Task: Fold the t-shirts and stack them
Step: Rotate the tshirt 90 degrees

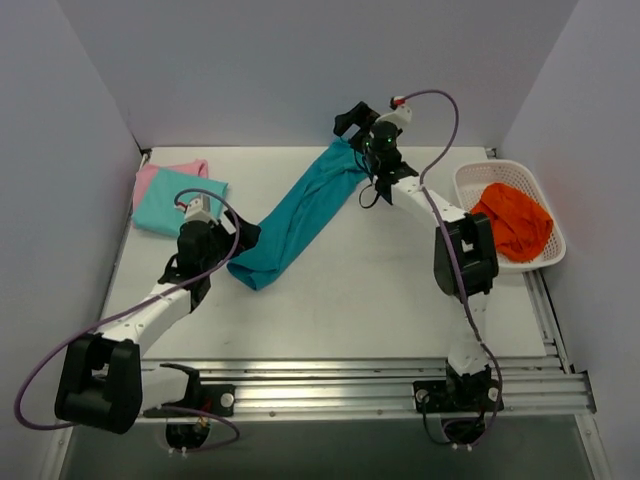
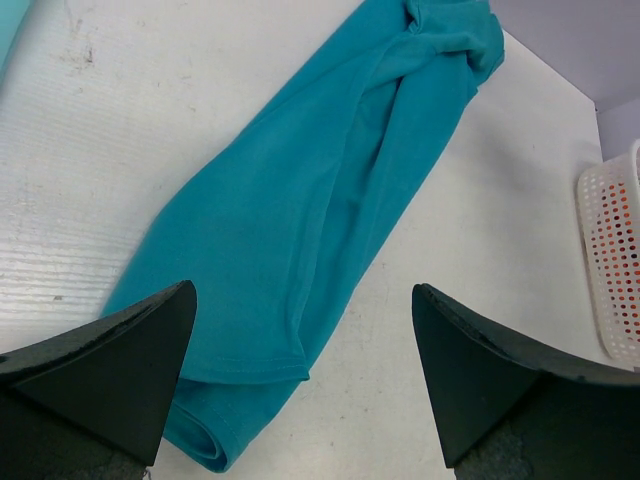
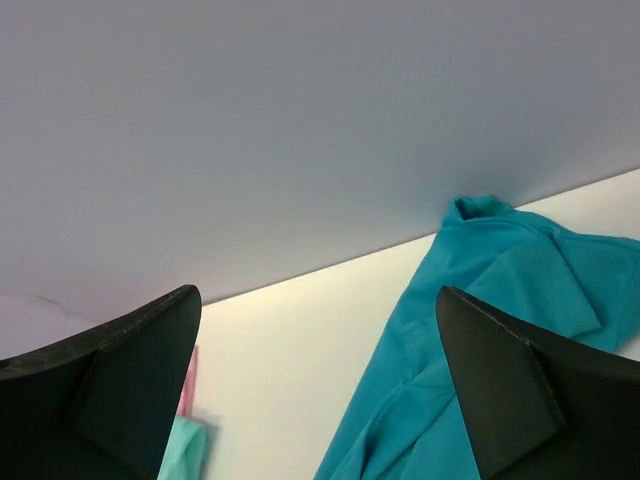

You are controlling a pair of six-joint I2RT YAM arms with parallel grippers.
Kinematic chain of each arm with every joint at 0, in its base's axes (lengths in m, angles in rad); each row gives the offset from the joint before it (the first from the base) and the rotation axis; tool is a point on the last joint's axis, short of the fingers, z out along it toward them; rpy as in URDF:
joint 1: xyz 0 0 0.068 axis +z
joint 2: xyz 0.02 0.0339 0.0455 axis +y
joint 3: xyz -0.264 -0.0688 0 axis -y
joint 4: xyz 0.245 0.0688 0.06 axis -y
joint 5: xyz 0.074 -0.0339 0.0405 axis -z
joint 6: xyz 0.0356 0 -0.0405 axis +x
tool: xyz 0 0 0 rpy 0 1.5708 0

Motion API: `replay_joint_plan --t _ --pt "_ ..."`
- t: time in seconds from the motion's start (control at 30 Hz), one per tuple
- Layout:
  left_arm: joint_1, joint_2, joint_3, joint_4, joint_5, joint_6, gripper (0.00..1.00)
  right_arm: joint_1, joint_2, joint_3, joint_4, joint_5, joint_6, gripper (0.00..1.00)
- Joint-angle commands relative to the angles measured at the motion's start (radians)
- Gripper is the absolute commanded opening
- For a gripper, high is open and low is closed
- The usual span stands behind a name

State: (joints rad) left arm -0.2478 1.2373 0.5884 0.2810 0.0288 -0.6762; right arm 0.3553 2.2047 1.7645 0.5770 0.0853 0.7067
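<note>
Table [image 1: 380,290] is partly taken up by the teal shirt [image 1: 300,215], which is laid out as a long narrow band, apparently doubled lengthwise. Its near hem is seen under and between the jaws of the left gripper [image 2: 302,290]. Its far end, bunched by the back wall, is seen below and to one side of the jaws of the right gripper [image 3: 320,290]. Both pairs of jaws are spread wide and nothing is held. Basket [image 1: 470,180] with orange cloth [image 1: 512,222] is set well apart from both jaws. Aqua shirt [image 1: 185,205] is stacked on pink shirt [image 1: 165,172], near the left jaws.

Step is judged to be a cross-fold of the band. Far bunch should be flattened first. Hem corners should then be pinched through both layers and carried toward the far end until the edges meet. Open room is found between band and basket. Little room is left behind the right jaws, where the back wall is close.
</note>
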Motion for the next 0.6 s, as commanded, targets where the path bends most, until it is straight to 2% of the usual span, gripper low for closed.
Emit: replay_joint_plan --t 0.0,0.03,0.1,0.13,0.2,0.23,0.33,0.4,0.57 --pt "-0.001 -0.048 0.002 0.007 -0.007 0.004 0.98 0.074 -0.278 -0.156 0.025 0.126 -0.079 1.0" --pt "-0.001 -0.058 -0.002 0.003 -0.009 0.004 0.98 0.092 -0.374 -0.213 0.024 0.148 -0.07 1.0" --pt "0.004 -0.071 -0.005 -0.005 0.0 -0.002 0.98 0.138 -0.463 -0.423 0.064 0.192 -0.007 1.0" --pt "0.005 -0.073 -0.007 -0.006 0.005 -0.003 0.98 0.193 -0.538 -0.492 0.075 0.203 0.017 1.0" --pt "0.007 -0.091 -0.009 -0.023 0.008 -0.009 0.98 0.266 -0.588 -0.662 0.098 0.261 0.083 1.0" --pt "0.008 -0.101 -0.009 -0.031 0.006 -0.013 0.98 0.345 -0.611 -0.703 0.092 0.287 0.105 1.0" --pt "0.013 -0.147 -0.018 -0.072 -0.013 -0.017 0.98 0.497 -0.585 -0.807 0.078 0.355 0.194 1.0" --pt "0.019 -0.183 -0.027 -0.101 -0.015 -0.022 0.98 0.552 -0.547 -0.83 0.061 0.366 0.24 1.0" --pt "0.027 -0.266 -0.036 -0.166 -0.02 -0.034 0.98 0.686 -0.392 -0.803 0.037 0.373 0.339 1.0"
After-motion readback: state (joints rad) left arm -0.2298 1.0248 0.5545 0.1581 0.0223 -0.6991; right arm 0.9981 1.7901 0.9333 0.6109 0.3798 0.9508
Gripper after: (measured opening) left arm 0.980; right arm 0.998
